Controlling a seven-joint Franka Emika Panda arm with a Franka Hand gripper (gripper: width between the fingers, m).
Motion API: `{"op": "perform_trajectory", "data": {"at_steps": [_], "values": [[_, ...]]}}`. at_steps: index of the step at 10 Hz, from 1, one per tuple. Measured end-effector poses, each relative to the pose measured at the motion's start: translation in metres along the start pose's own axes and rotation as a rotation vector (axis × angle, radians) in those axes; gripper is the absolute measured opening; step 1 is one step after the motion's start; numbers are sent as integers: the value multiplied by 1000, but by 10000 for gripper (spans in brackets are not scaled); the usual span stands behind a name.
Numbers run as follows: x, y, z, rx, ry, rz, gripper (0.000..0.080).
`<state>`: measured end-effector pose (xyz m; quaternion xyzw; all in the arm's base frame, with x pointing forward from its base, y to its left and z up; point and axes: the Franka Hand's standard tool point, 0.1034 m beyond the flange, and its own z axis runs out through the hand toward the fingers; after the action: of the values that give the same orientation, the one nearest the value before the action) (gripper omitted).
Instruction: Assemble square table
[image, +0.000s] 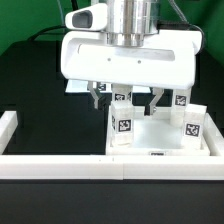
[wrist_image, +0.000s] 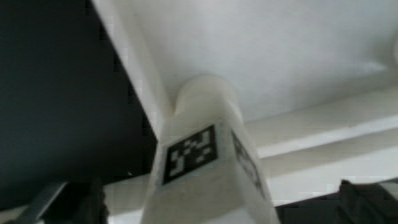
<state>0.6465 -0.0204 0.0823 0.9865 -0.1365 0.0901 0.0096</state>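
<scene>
The white square table top (image: 160, 135) lies at the exterior view's right, just behind the front rail. Several short white tagged legs stand on it: one at the near left corner (image: 122, 126), one at the near right (image: 190, 128), and two further back (image: 120, 98) (image: 181, 100). My gripper (image: 126, 97) hangs over the top's left side with its fingers (image: 97, 95) spread wide. In the wrist view a tagged leg (wrist_image: 199, 150) stands between the dark fingertips (wrist_image: 63, 200) with a gap on each side. The gripper (wrist_image: 214, 205) is open. The top's surface (wrist_image: 285, 50) lies beyond it.
A long white border rail (image: 60, 167) runs along the front, and another (image: 10, 125) stands at the exterior view's left. The table is black, with a green backdrop behind. The large white hand hides the upper parts of the back legs.
</scene>
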Motion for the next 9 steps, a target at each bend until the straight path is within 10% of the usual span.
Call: {"op": "perform_trajectory", "data": {"at_steps": [9], "values": [[1,3,0,-51,-7,-483,627]]}}
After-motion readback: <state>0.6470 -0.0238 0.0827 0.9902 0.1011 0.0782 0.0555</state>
